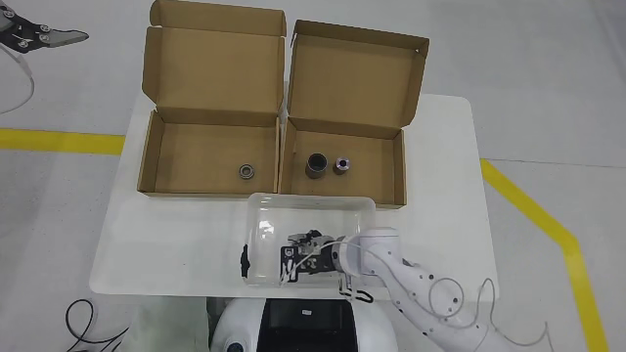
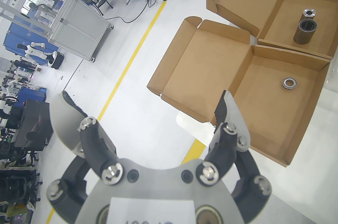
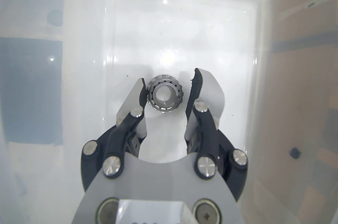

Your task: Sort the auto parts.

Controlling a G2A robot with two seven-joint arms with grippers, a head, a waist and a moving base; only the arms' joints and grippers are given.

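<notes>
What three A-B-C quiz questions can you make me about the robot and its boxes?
1. Where is the right tool?
A. in the clear tray
B. on the floor
C. on a shelf

2. How many parts lie in the left box and the right box together?
A. one
B. three
C. six

3. How is the right tool set around the tray bearing?
A. open
B. shut tight on it
C. lifting it high in the air

Answers:
1 A: the tray's clear walls stand all around the tool.
2 B: a bearing lies in the left box; a sleeve and a bushing stand in the right box.
3 A: a gap shows between one finger and the tray bearing, which rests on the tray floor.
</notes>
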